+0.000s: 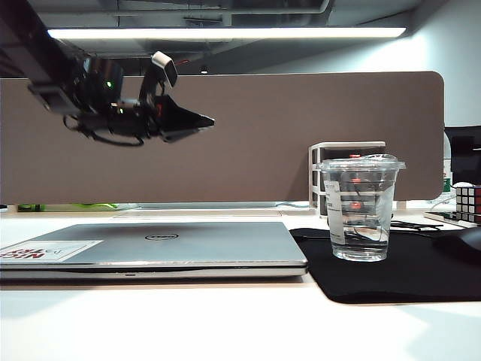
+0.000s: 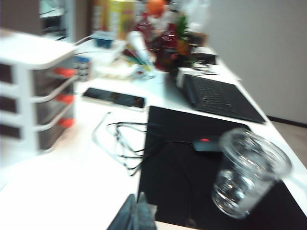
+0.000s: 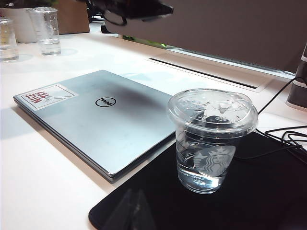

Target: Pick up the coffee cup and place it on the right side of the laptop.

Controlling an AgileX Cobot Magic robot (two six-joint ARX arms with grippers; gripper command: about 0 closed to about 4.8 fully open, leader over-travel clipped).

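Observation:
The coffee cup (image 1: 361,210), clear with a domed lid, stands upright on the black mat (image 1: 421,282), just right of the closed silver laptop (image 1: 158,248). My left gripper (image 1: 207,120) hangs high in the air above the laptop, shut and empty, well apart from the cup. In the left wrist view its fingertips (image 2: 137,195) are pressed together, with the cup (image 2: 249,175) off to one side. The right wrist view has the cup (image 3: 211,143) beside the laptop (image 3: 96,120), and my right gripper (image 3: 136,191) over the mat's near corner, dark fingers together, holding nothing.
A white drawer unit (image 1: 338,177) stands behind the cup, and a Rubik's cube (image 1: 467,203) sits at the far right. Black cables (image 2: 122,143), a mouse (image 2: 207,143) and a phone (image 2: 115,97) lie by the mat. Two other clear cups (image 3: 44,31) stand beyond the laptop. A brown partition (image 1: 301,135) closes the back.

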